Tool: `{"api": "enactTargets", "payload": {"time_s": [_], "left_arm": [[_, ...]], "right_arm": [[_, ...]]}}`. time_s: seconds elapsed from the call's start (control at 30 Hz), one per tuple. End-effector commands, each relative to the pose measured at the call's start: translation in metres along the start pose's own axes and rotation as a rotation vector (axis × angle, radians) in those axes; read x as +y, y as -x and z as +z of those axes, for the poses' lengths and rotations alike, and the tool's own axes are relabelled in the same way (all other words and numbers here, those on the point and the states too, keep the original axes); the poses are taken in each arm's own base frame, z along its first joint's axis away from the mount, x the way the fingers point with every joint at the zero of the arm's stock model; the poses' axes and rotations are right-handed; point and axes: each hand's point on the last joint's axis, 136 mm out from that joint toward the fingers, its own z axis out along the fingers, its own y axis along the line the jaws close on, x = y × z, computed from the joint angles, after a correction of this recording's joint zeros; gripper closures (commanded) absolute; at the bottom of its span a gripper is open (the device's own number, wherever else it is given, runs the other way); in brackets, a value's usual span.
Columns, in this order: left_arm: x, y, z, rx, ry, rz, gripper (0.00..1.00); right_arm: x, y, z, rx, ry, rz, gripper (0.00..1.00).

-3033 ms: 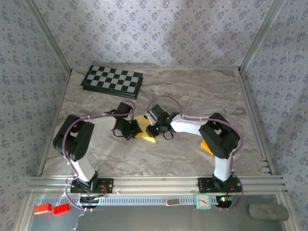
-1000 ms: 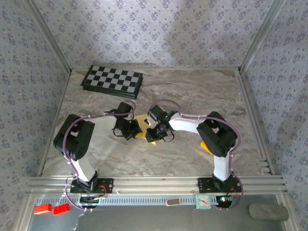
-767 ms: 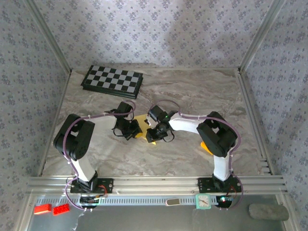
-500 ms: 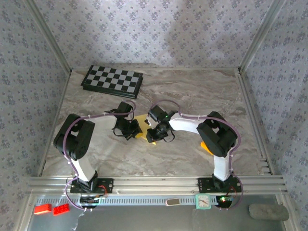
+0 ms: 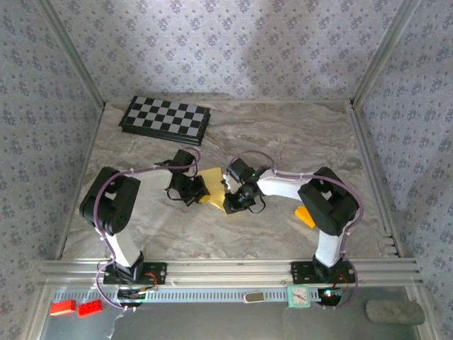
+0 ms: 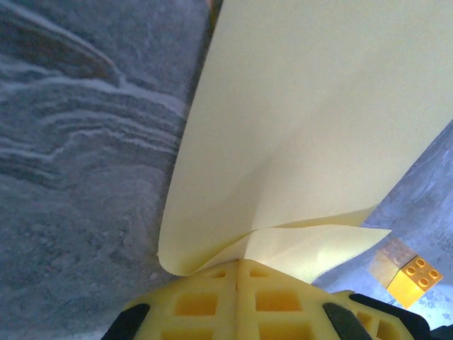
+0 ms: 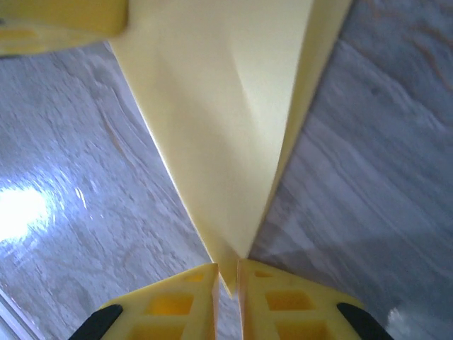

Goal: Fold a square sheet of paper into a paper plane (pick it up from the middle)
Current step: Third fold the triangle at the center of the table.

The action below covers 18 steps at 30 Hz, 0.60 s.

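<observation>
The square sheet of paper (image 5: 214, 178) is thin yellow paper, creased into a pointed shape, and it lies between my two grippers at the table's middle. My left gripper (image 5: 196, 190) is shut on its left edge. In the left wrist view the paper (image 6: 304, 127) fans up and away from the closed left gripper (image 6: 238, 261), with a curled fold at the pinch. My right gripper (image 5: 233, 203) is part open around the narrow tip. The right wrist view has the paper (image 7: 226, 106) tapering down to a point between the right gripper's parted fingers.
A small thick orange-yellow block (image 5: 304, 215) lies on the marble table (image 5: 283, 134) by the right arm, and the same block (image 6: 407, 275) appears in the left wrist view. A checkerboard (image 5: 165, 118) lies at the back left. Red bricks (image 5: 74, 307) and a teal clock (image 5: 299, 296) sit below the front rail.
My right gripper has moved right and toward the near edge, so more yellow paper shows between the grippers. The left gripper has stayed put.
</observation>
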Motion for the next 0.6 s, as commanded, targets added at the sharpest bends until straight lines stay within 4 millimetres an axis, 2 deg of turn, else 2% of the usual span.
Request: {"api": "enactTargets", "payload": {"time_s": [0.0,0.2,0.57], "left_arm": [[0.065,0.001,0.017,-0.017,0.228,-0.077,0.97],[0.062,0.000,0.017,-0.009,0.213,-0.070,0.97],[0.060,-0.001,0.017,-0.007,0.208,-0.066,0.97]], "right_arm": [[-0.010,-0.029,-0.007,0.086,-0.036,0.025,0.83],[0.012,0.012,-0.034,-0.080,0.002,-0.014,0.83],[0.032,0.048,-0.023,-0.146,0.067,-0.006,0.85]]}}
